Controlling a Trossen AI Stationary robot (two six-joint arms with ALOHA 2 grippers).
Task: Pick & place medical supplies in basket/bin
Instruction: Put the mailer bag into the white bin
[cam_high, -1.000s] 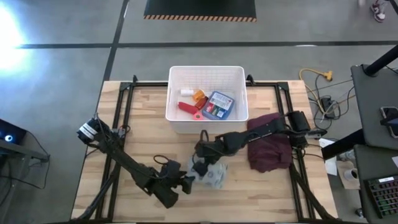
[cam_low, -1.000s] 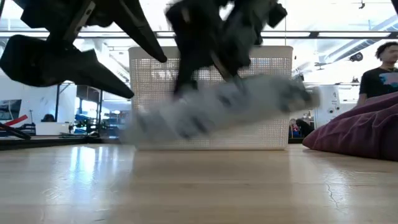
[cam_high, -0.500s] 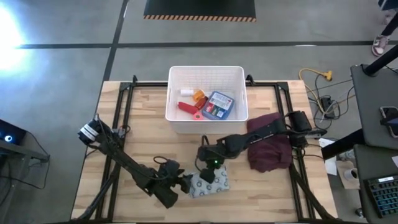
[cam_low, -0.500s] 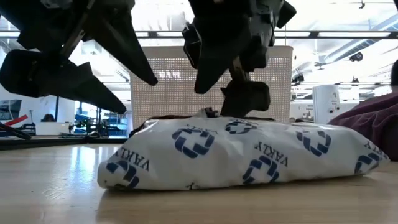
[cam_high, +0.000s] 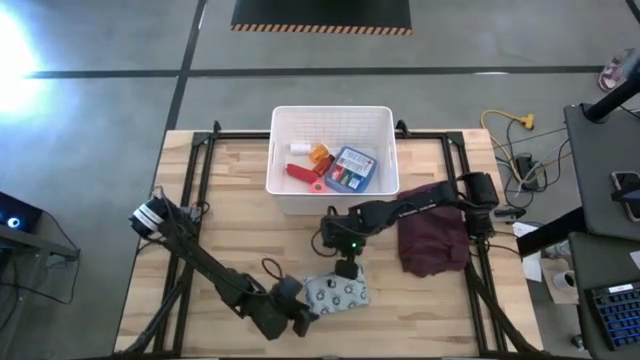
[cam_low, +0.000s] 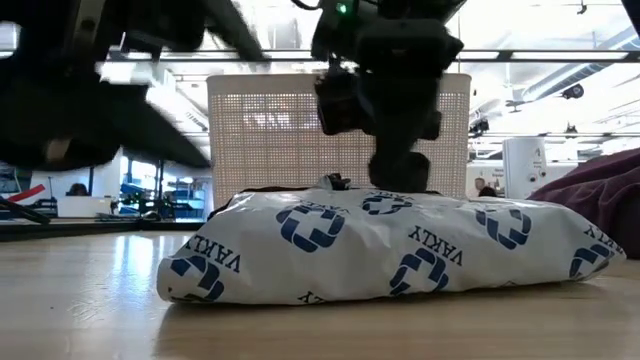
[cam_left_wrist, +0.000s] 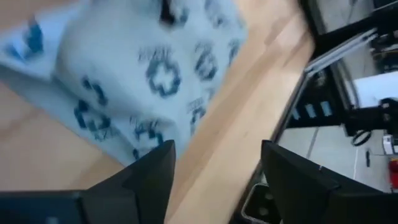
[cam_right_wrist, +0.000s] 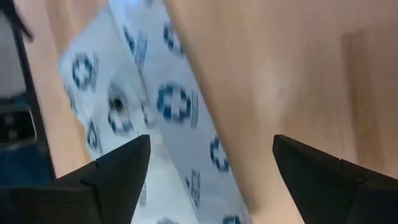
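Observation:
The white patterned pouch (cam_high: 338, 293) lies flat on the table near its near edge, broad in the low view (cam_low: 390, 245). My left gripper (cam_high: 300, 312) is open at the pouch's left near corner; its wrist view shows the pouch (cam_left_wrist: 143, 68) just ahead of the spread fingers (cam_left_wrist: 214, 186). My right gripper (cam_high: 345, 264) is open and points down over the pouch's far edge (cam_right_wrist: 155, 112). The white ribbed tub (cam_high: 283, 196) stands at the table's far middle and holds a blue packet (cam_high: 351, 168), red tubes (cam_high: 303, 174) and small white pieces.
A maroon cloth (cam_high: 432, 240) lies bunched to the right of the pouch, beside the right arm. Black frame rails run along the table's left and right sides. Bare wood shows between the pouch and the tub and on the table's left half.
A second ago the pouch hung clear of the table between both grippers. It has come down and now lies flat and still. The right gripper has come down a little and shifted to the right. The left gripper has shifted toward the near edge.

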